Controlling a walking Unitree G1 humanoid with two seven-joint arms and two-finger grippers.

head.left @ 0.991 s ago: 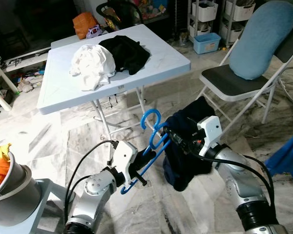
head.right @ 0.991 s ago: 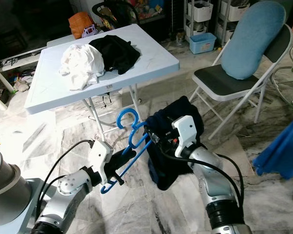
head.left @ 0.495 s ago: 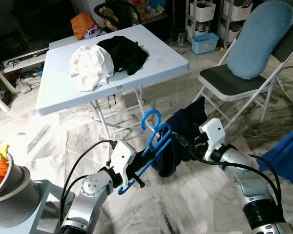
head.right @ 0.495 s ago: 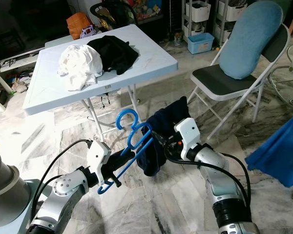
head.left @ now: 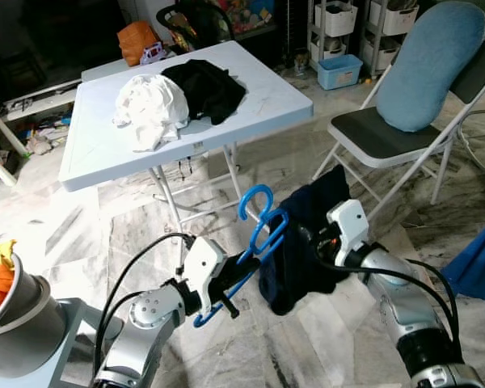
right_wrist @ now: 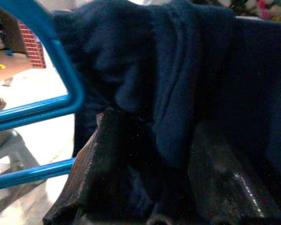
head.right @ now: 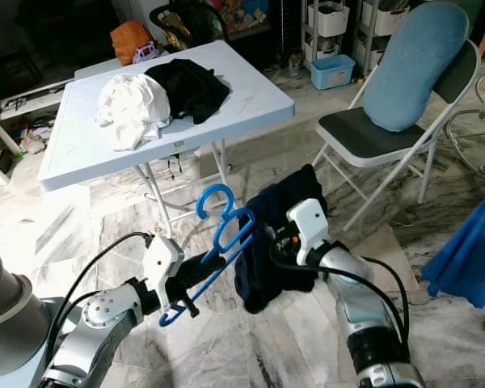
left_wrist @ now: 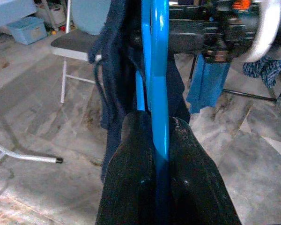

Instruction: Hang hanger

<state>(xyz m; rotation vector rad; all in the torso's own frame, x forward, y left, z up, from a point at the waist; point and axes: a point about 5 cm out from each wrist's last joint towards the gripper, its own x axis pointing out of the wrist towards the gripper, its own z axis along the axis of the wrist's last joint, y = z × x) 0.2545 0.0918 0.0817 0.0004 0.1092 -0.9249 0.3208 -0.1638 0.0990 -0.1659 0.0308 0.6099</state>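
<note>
Hanger (head.left: pixel 246 246) is slanting up from the left hand (head.left: pixel 218 295), clamped on its lower end, toward the right hand (head.left: pixel 307 239) gripping navy cloth (head.left: pixel 307 242).

Both arms reach forward, left gripper (head.left: pixel 226 297) and right gripper (head.left: pixel 301 236) each with jaws clamped.

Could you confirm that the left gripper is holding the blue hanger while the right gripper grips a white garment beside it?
Not quite: the garment in the right gripper is dark navy, not white, as the right wrist view shows between its fingers. The white clothing lies on the table. The left gripper does hold the blue hanger.
</note>
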